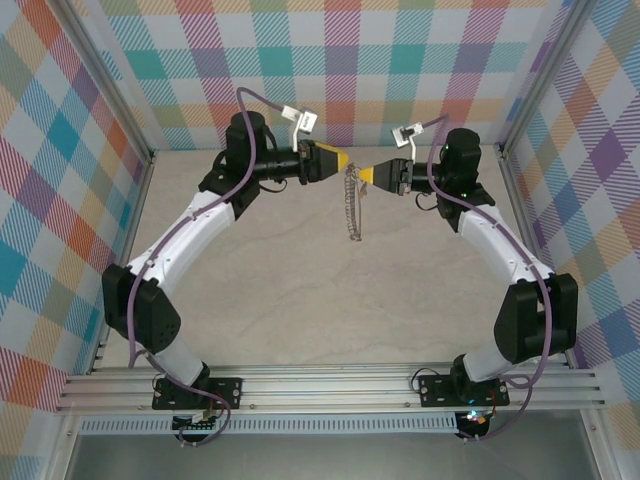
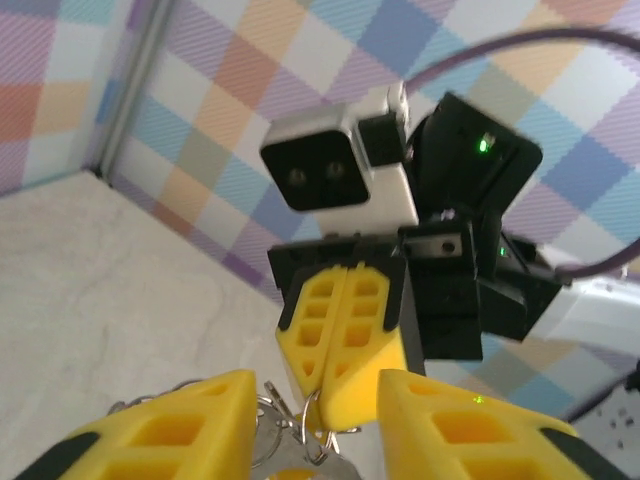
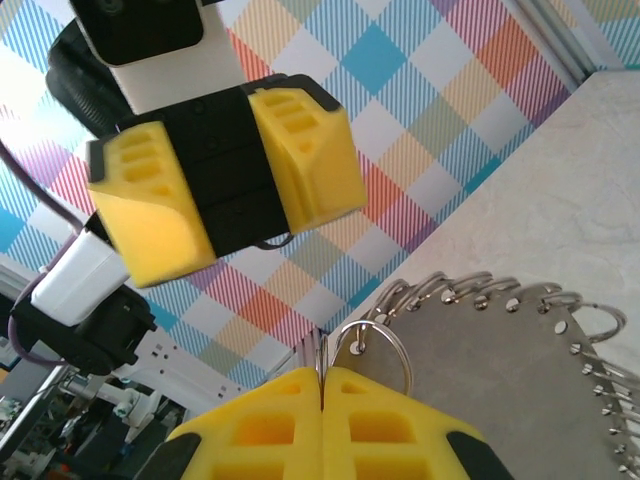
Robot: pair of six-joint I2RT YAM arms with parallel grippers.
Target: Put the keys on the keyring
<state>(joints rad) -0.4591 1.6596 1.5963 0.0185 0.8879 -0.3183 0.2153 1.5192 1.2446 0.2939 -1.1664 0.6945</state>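
The right gripper (image 3: 322,385) is clenched, its yellow fingers pressed together on a top link of the limp, silver-grey metal keyring (image 1: 354,210) with a scalloped, chain-like edge. The keyring hangs down from the fingertips over the pale marbled tabletop (image 1: 300,300). Whether its lower end reaches the surface cannot be told. The left gripper (image 1: 342,160) faces it tip to tip, just beside the keyring's top. Its fingers stand apart and nothing is seen gripped.

The walls (image 1: 350,60) have bright squares of pink, blue, orange and purple. The tabletop (image 1: 300,300) is pale beige with faint cloudy marks. Shiny metal rails (image 1: 330,385) run along its near edge.
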